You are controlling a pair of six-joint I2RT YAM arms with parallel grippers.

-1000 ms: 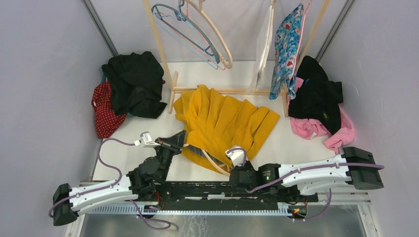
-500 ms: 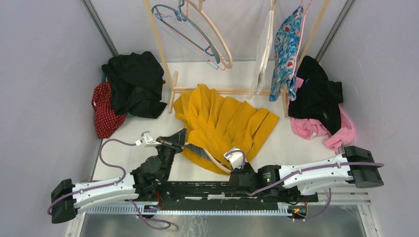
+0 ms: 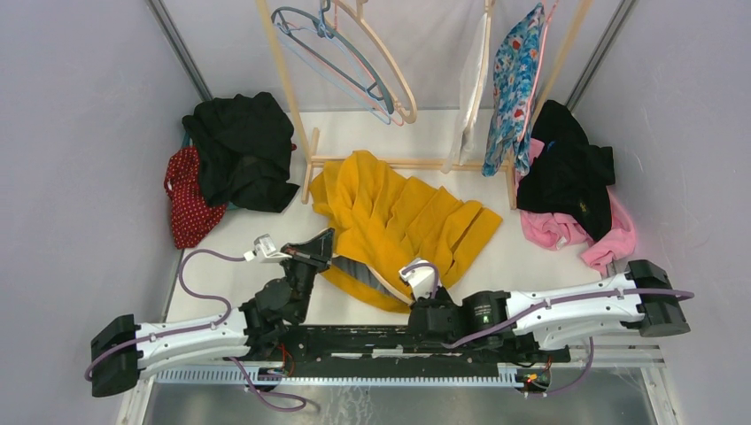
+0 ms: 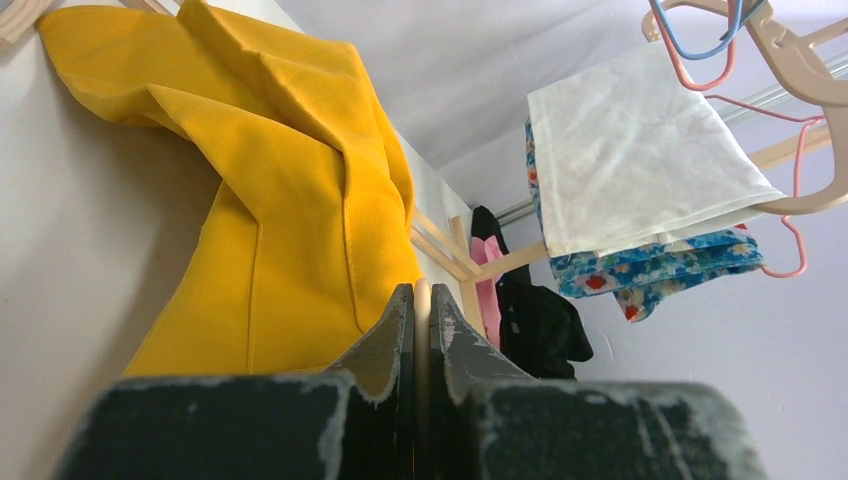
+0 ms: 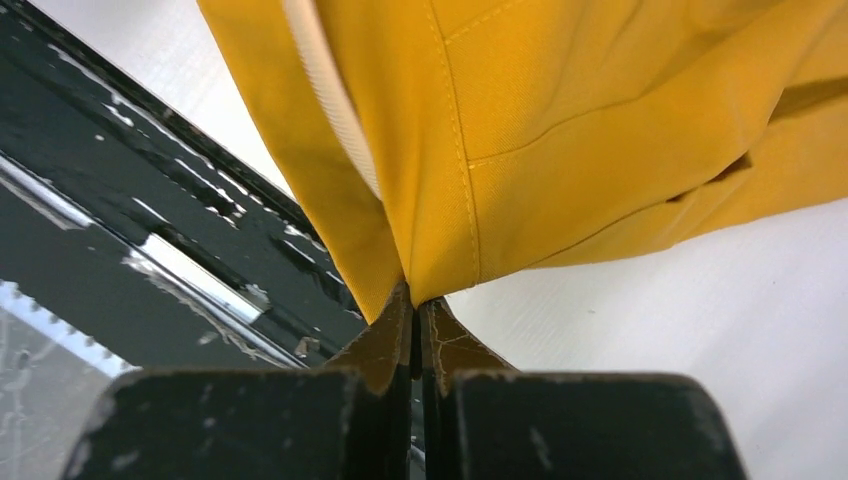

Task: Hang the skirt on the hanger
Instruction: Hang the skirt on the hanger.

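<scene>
White table carries yellow skirt; black-red heap left; black-pink heap right.

The top camera is looking down from high at the near edge, taking in the whole white table. Both wrist cameras are looking forward, low and very close, sharing the mustard-yellow pleated fabric skirt with it.

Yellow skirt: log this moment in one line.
skirt: spread on table | hanger: partly inside skirt | left gripper: shut on hanger | right gripper: shut on skirt edge

Black garment lies partly over red dotted cloth.
</scene>
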